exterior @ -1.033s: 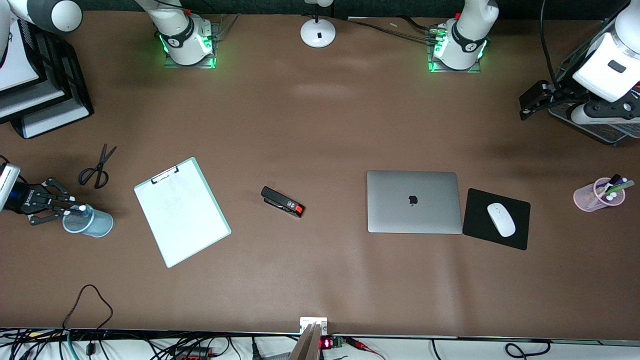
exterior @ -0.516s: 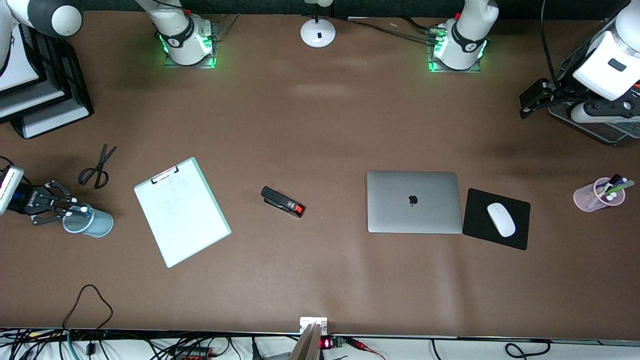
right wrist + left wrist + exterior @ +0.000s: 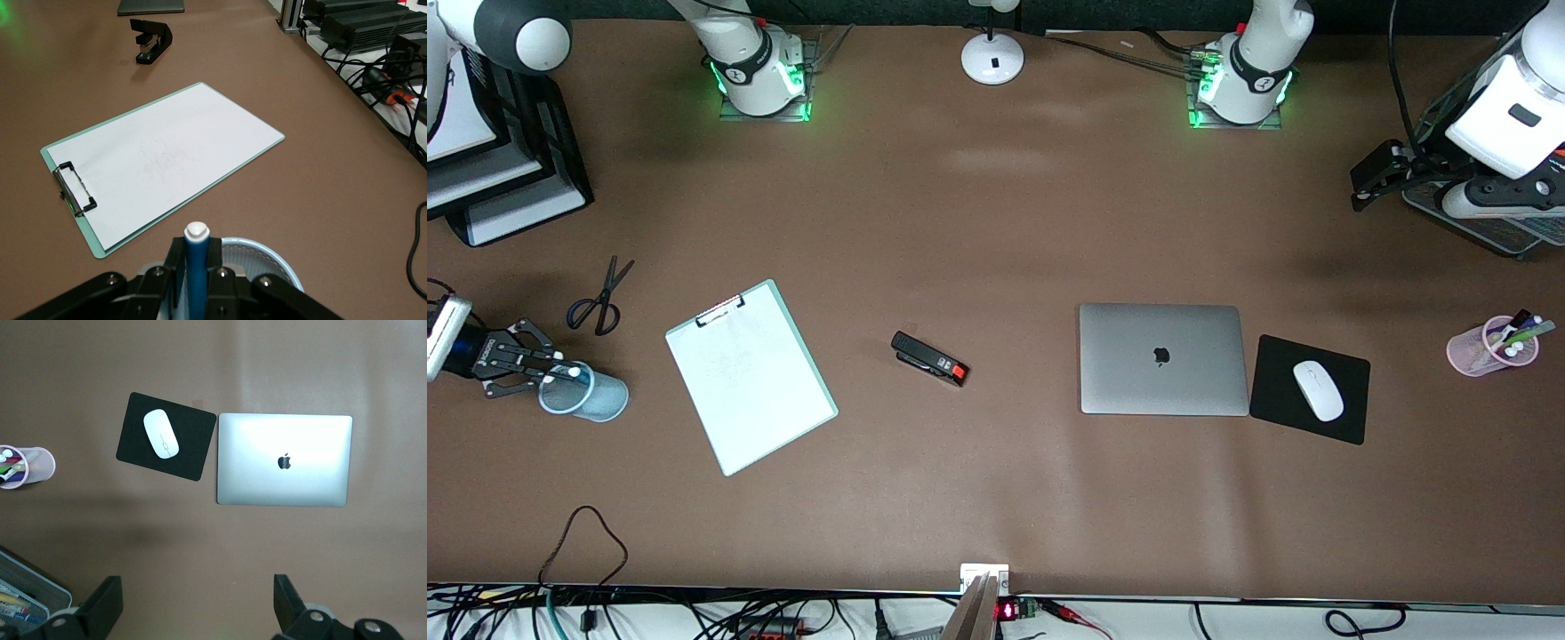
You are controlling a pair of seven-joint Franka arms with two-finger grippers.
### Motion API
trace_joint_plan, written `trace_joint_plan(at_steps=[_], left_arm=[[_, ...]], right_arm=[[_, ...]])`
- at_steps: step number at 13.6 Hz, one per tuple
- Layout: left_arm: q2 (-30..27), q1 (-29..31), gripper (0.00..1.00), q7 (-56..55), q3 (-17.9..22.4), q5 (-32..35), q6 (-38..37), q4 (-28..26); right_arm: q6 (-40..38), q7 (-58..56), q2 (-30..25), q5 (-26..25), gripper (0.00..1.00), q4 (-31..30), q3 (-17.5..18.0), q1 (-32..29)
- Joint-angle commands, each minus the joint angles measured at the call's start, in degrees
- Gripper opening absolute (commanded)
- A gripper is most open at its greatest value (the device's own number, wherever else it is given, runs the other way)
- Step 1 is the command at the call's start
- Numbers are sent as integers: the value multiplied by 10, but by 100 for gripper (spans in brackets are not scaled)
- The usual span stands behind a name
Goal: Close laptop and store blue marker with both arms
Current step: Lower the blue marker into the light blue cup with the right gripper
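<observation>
A: Front view first. The laptop [image 3: 1163, 359] lies shut, lid up, touching the black mouse pad [image 3: 1310, 388] that carries the white mouse [image 3: 1318, 390]. So only the marker is left. The right gripper [image 3: 541, 373] is at the rim of the blue mesh cup [image 3: 585, 394], at the right arm's end of the table, clamped on the blue marker [image 3: 560, 374].

B: And the left gripper [image 3: 1362, 182]?

A: Waiting up over the left arm's end, above bare table near the wire tray [image 3: 1476, 231]. The pink cup [image 3: 1490, 347] of pens sits nearer the camera.

B: Left wrist view?

A: Its fingers [image 3: 100, 613] stand well apart, holding nothing, with the laptop [image 3: 283, 460] and mouse pad [image 3: 167, 437] below it (nothing there needs touching).

B: Right wrist view, then.

A: The marker [image 3: 197, 263] stands nearly upright between the closed fingers, white end up, its lower part already inside the cup [image 3: 267, 263]. I'd keep it vertical and centred, lower it a little, then open and lift straight up so the fingers don't catch the rim.

B: Room?

A: The clipboard [image 3: 160, 157] is just beside the cup and the scissors [image 3: 601, 297] near; the table's end is close. Straight up looks the clearest way out.
</observation>
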Motion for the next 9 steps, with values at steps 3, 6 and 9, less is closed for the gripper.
trace_joint_plan(at_steps=[3, 6, 9], left_arm=[[-10, 3, 100, 13, 1, -11, -6, 0], [-10, 3, 100, 13, 1, -11, -8, -1], [-11, 3, 100, 13, 1, -11, -7, 0]], right_arm=[[-5, 6, 16, 16, 99, 19, 5, -10], [-13, 21, 2, 10, 100, 20, 3, -10], [-24, 103, -33, -32, 100, 20, 3, -4]])
